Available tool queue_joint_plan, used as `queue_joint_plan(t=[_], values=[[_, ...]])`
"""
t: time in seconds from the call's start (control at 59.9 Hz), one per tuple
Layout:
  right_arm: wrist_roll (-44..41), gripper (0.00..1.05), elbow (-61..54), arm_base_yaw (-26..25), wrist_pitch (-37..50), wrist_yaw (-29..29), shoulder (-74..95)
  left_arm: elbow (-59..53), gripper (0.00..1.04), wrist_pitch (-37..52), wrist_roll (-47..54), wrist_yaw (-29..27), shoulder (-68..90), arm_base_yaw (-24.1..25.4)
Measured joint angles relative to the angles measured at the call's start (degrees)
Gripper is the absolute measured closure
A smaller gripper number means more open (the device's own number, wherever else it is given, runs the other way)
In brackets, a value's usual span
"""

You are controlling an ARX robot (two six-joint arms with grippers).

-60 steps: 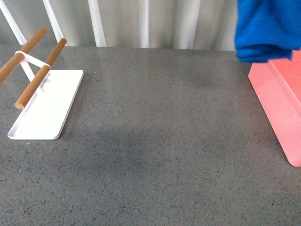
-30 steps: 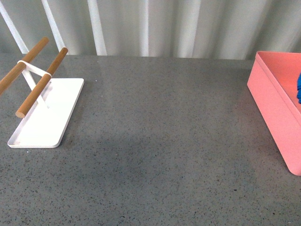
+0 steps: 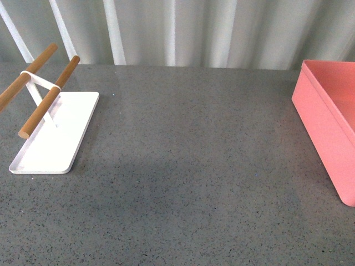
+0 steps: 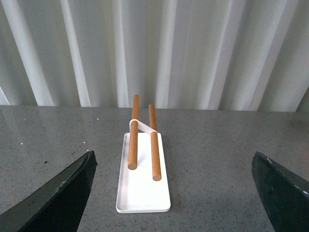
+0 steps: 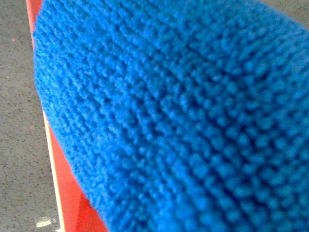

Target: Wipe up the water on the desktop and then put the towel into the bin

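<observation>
You have the desktop [image 3: 188, 166] carrying a white tray [image 3: 66, 133] near its left edge and the bin [image 3: 324, 138] at its right edge.

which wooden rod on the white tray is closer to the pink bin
The rod shown whole in the front view, its low end over the white tray; the other rod runs off the edge, farther from the bin.

- White tray [image 4: 140, 193] on counter [image 4: 231, 145], centre, w/ two wooden rods [image 4: 155, 154] raised over it.
- Left gripper [image 4: 174, 155] fingers wide apart.
- Ribbed wall [image 4: 193, 48] behind.
</observation>
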Motion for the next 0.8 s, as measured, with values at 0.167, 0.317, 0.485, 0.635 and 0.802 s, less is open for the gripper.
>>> queue_joint_plan(t=[0.167,0.317,0.485,0.635,0.802], values=[[-1.6,1.0,-2.4,-1.5,1.2,0.0,0.0,0.0,0.07,0.0,0.0,0.0,0.0,0.0],[-2.4,1.0,-3.2,-2.2,2.1,-0.4,0.0,0.0,0.07,0.0,0.0,0.0,0.0,0.0],[-2.4,0.9,-3.8,-2.1,2.8,-1.1,-0.5,0.0,0.07,0.0,0.0,0.0,0.0,0.0],[-2.4,0.66,-3.9,-2.1,2.8,-1.2,-0.7,0.0,0.07,0.0,0.0,0.0,0.0,0.0],[-2.4,0.41,-3.9,-2.1,2.8,-1.2,-0.8,0.0,0.07,0.0,0.0,0.0,0.0,0.0]])
